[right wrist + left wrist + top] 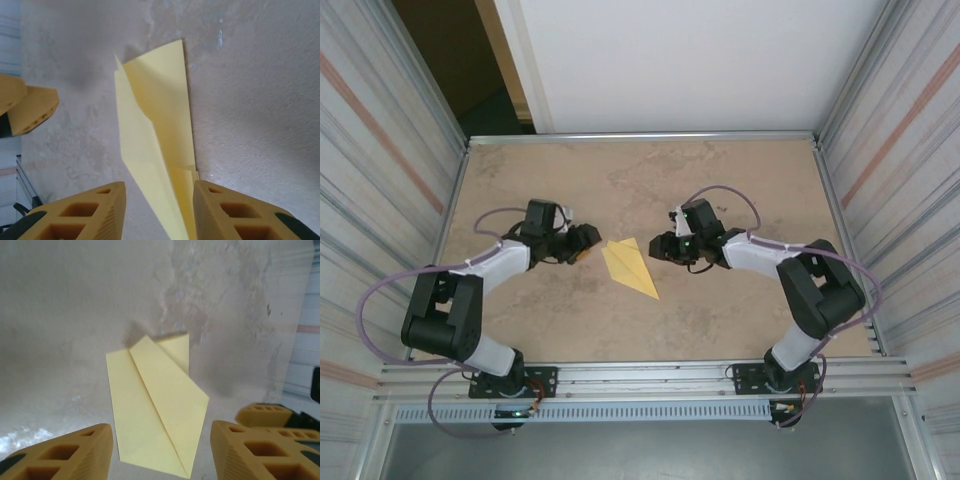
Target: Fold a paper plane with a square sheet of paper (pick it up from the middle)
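Observation:
The pale-yellow sheet of paper (pixel 630 266) lies on the table folded into a pointed paper plane shape with a long crease, its tip toward the near right. My left gripper (pixel 585 243) stands open just left of it. In the left wrist view the paper (pixel 157 410) reaches between the spread fingers of that gripper (pixel 160 452) with a gap on each side. My right gripper (pixel 662 247) is open just right of the paper. In the right wrist view the paper's narrow end (pixel 155 125) runs between that gripper's (pixel 159 212) fingers, close to the right one.
The tan table (pixel 740 180) is ringed by a metal rail (pixel 640 137) and corrugated side walls. The opposite gripper's orange fingers (pixel 265 415) show at the right of the left wrist view, and those of the left gripper (pixel 25 107) at the left of the right wrist view.

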Robot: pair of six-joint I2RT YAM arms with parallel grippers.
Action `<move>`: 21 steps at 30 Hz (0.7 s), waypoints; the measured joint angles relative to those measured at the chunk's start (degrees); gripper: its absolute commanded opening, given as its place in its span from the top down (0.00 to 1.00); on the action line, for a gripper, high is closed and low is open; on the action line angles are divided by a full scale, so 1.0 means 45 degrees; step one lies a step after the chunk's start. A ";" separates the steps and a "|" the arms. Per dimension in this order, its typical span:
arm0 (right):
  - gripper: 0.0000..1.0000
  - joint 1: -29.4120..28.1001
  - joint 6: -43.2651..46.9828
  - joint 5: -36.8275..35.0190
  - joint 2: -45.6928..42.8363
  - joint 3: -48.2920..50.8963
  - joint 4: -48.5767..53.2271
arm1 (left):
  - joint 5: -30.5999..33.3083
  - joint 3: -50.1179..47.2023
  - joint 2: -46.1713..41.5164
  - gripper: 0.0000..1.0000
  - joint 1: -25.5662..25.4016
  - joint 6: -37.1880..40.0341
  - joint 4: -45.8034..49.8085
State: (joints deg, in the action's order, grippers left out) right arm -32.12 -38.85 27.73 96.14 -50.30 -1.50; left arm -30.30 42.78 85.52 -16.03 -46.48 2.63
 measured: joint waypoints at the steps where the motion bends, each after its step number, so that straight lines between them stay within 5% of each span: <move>1: 0.65 -0.0015 0.0112 0.0180 0.0325 -0.0189 0.0058 | -0.0039 -0.0097 0.0005 0.43 -0.0121 -0.0131 -0.0141; 21: 0.78 -0.0287 0.1277 0.1860 0.2900 -0.2103 0.0345 | -0.0369 -0.0374 0.0262 0.39 -0.0442 -0.0976 -0.1321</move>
State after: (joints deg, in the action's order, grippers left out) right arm -33.41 -33.10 36.10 109.19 -59.77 0.05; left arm -31.97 41.10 86.70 -18.02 -50.87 -3.31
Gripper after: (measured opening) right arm 0.238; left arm 0.607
